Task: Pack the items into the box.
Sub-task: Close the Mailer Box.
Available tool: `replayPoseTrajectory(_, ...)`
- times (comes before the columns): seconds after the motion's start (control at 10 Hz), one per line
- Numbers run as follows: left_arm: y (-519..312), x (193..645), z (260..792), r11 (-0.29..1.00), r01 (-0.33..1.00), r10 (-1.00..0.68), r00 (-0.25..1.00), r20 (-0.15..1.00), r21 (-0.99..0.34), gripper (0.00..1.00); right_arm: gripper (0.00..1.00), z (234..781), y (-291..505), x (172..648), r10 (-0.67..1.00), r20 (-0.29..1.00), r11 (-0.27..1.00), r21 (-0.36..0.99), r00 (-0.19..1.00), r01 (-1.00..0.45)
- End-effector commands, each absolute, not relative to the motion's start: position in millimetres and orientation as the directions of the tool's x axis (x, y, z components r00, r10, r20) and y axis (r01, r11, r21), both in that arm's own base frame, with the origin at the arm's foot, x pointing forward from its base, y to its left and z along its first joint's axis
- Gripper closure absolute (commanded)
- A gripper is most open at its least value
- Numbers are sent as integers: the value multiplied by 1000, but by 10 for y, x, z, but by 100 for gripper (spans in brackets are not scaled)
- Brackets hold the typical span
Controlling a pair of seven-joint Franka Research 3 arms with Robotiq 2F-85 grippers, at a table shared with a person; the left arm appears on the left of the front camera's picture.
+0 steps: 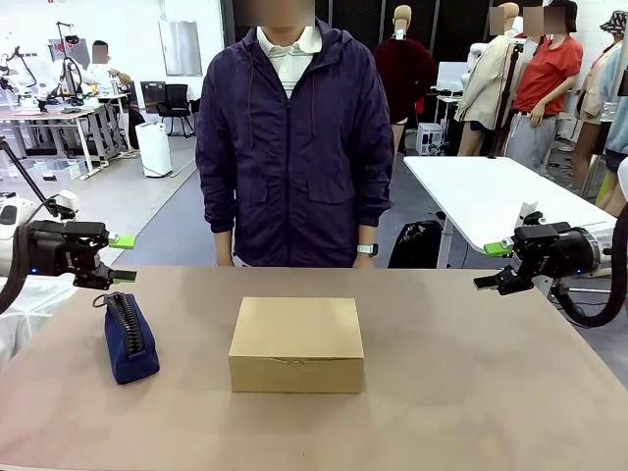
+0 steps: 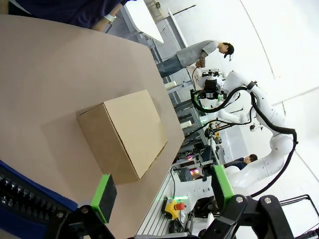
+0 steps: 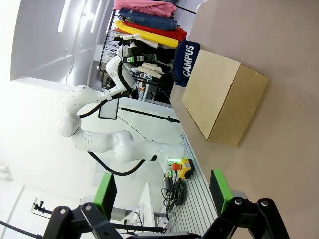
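The box (image 1: 296, 343) sits shut in the middle of the table, a plain brown cardboard block; it also shows in the left wrist view (image 2: 124, 132) and the right wrist view (image 3: 224, 99). The items are in view. My left gripper (image 1: 123, 258) hovers open over the table's left edge, just above the navy pouch, with nothing between its green pads (image 2: 104, 196). My right gripper (image 1: 491, 265) hangs open off the table's right side, well away from the box, and its pads (image 3: 218, 191) are also bare.
A navy blue zip pouch (image 1: 130, 339) lies left of the box, zip up. A person (image 1: 294, 147) stands at the far edge with both arms down. A white table (image 1: 491, 196) stands behind on the right.
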State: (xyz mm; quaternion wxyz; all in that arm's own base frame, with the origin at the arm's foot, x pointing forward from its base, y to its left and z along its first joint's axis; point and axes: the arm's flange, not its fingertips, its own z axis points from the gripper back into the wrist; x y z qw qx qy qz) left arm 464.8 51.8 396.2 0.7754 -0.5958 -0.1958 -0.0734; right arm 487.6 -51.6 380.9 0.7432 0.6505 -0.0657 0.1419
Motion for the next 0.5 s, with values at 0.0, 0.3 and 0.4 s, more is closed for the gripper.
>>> replayPoseTrajectory(0.0, 548, 4650, 3986, 287, 360, 109, 908, 404, -888, 0, 0, 3850, -530, 4867, 144, 285, 111, 947, 948, -302)
replayPoseTrajectory(0.3, 548, 4650, 3986, 287, 360, 109, 908, 404, -888, 0, 0, 3850, -530, 4867, 144, 285, 111, 947, 948, -302)
replayPoseTrajectory(0.4, 548, 4650, 3986, 287, 360, 109, 908, 404, -888, 0, 0, 3850, -530, 4867, 144, 285, 111, 947, 948, -302)
